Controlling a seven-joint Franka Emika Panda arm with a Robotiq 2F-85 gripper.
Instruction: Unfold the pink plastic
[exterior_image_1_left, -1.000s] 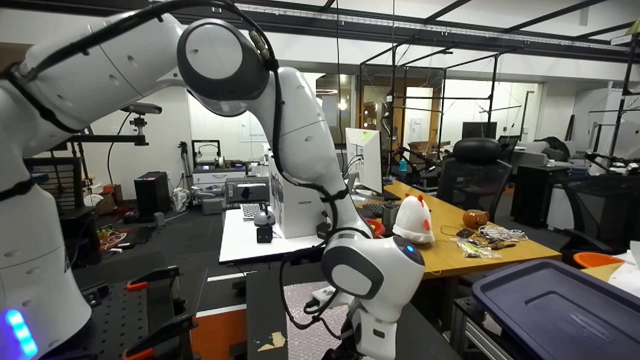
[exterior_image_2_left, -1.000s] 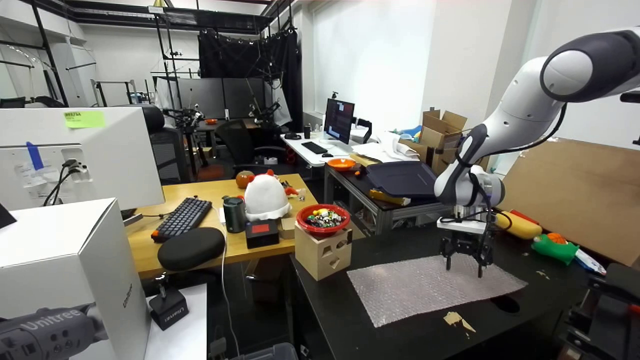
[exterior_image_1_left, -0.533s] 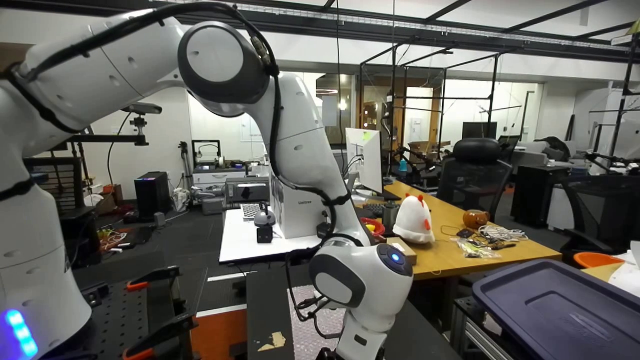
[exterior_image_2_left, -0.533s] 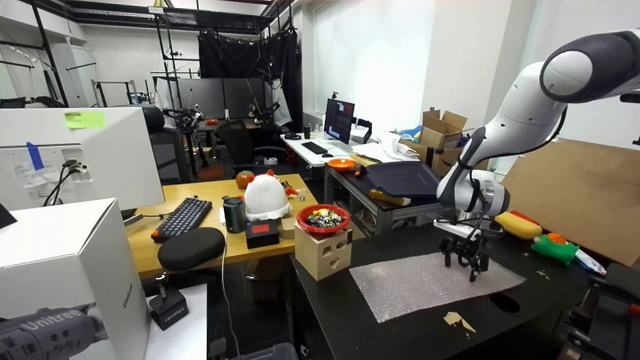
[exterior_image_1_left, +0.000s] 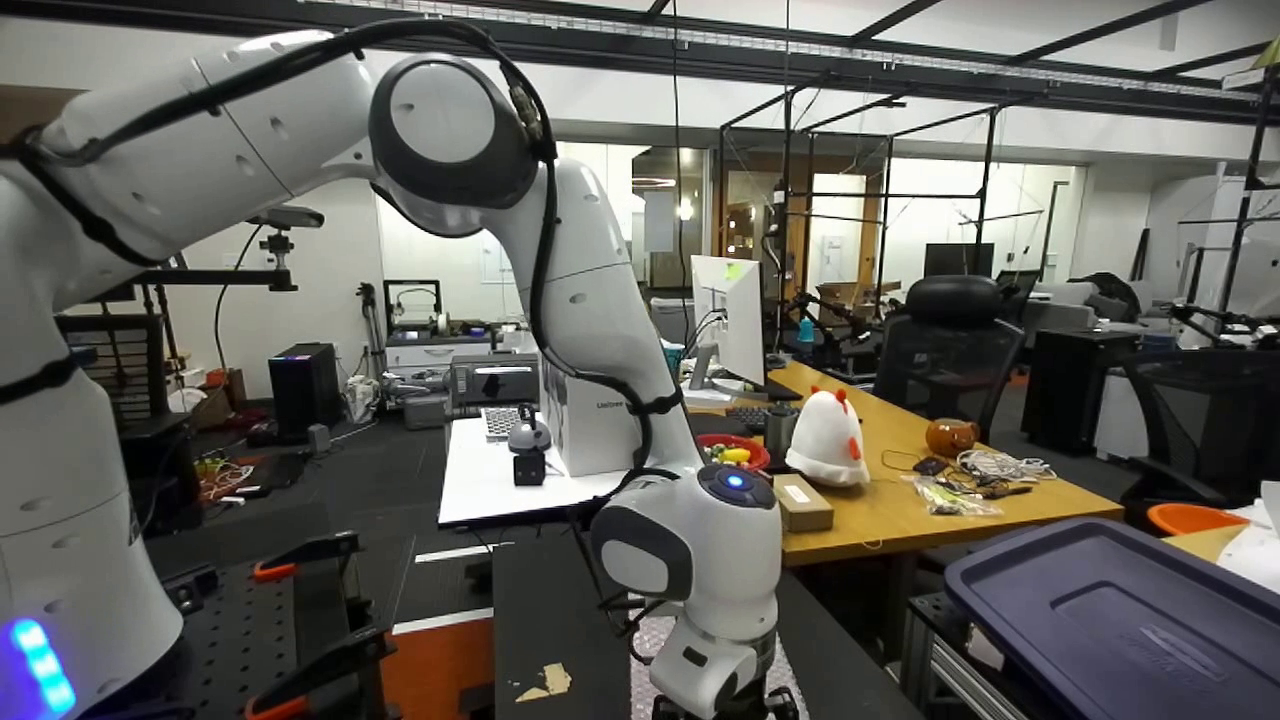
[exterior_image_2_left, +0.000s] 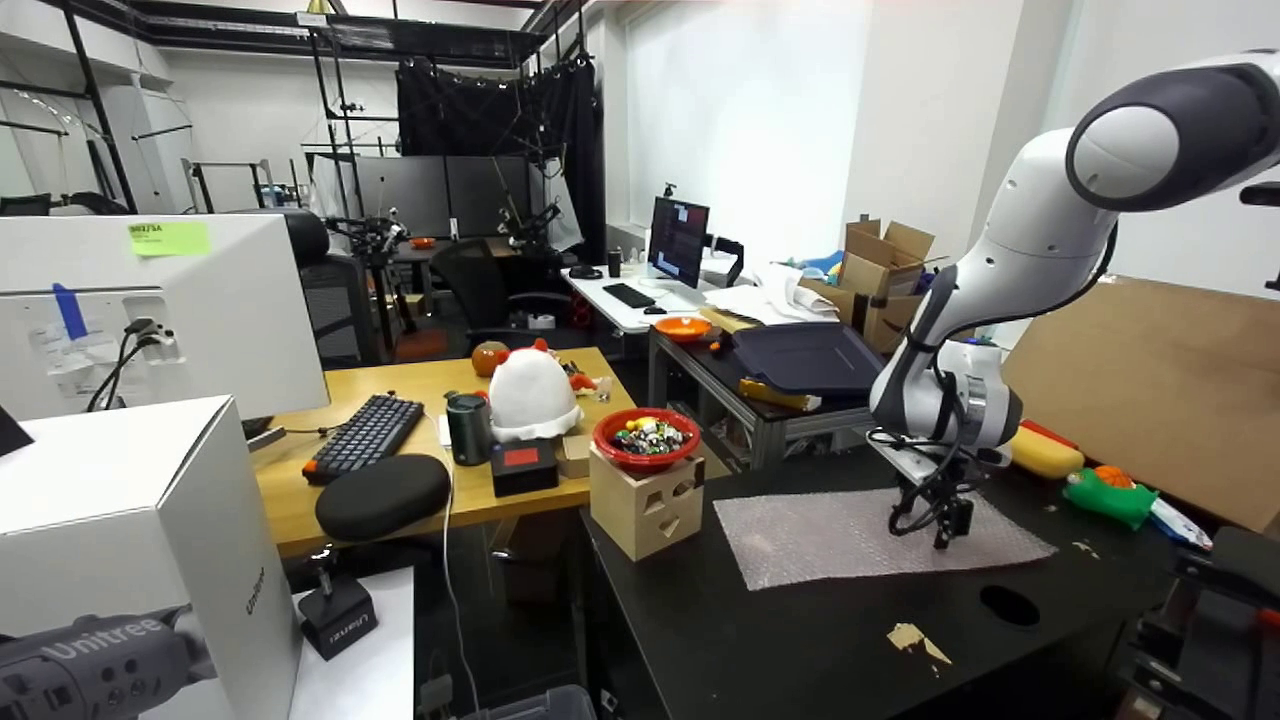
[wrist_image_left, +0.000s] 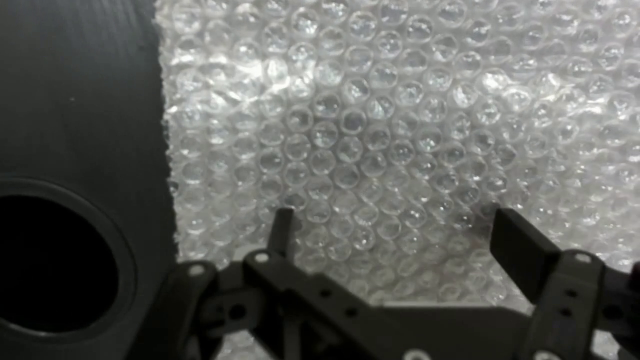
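The pink plastic (exterior_image_2_left: 830, 540), a thin sheet of bubble wrap, is spread out on the black tabletop (exterior_image_2_left: 760, 650), beneath the claw (wrist_image_left: 393, 215). The claw is pointed downward, and its fingers (wrist_image_left: 522, 255) are parted wide, with the bubbles of the plastic seen in the gap between them; whether the fingertips are touching the plastic cannot be told. In an exterior view the claw is placed over one end of the plastic, and the longer stretch is laid out to the left of the claw. In the wrist view an edge of the plastic is shown left of the fingers, and beyond that edge a round hole (wrist_image_left: 55, 262) is set in the tabletop. Well apart from the claw, just past the plastic's far end, a wooden box (exterior_image_2_left: 630, 515) with cut-out shapes is stood on the tabletop, and a red bowl (exterior_image_2_left: 645, 463) of small colourful pieces is carried on it. To the claw's other side, a yellow object (exterior_image_2_left: 1050, 455) and a green object (exterior_image_2_left: 1110, 500) are seen near a brown board (exterior_image_2_left: 1150, 390).
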